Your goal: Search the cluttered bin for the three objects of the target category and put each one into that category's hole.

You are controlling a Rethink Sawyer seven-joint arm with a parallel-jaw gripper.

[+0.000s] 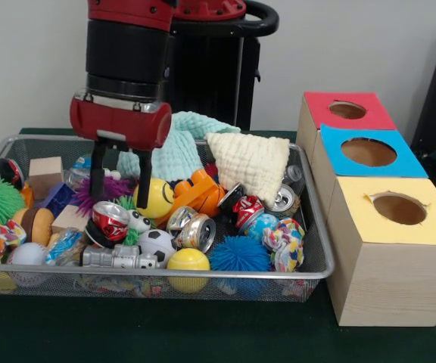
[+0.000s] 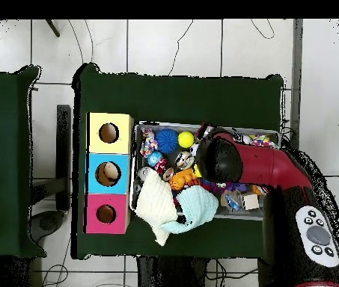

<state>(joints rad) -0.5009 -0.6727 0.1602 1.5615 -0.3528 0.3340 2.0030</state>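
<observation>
From the front, the red and black gripper (image 1: 119, 175) hangs with its two dark fingers apart and empty, just above a crushed red drink can (image 1: 110, 220) in the wire mesh bin (image 1: 318, 249). From overhead, the arm hides this spot, but the three coloured holes show clearly beside the bin.

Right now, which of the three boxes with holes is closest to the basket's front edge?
The yellow-topped box. In the front view it sits nearest the camera, ahead of the blue-topped box and the red-topped box.
</observation>
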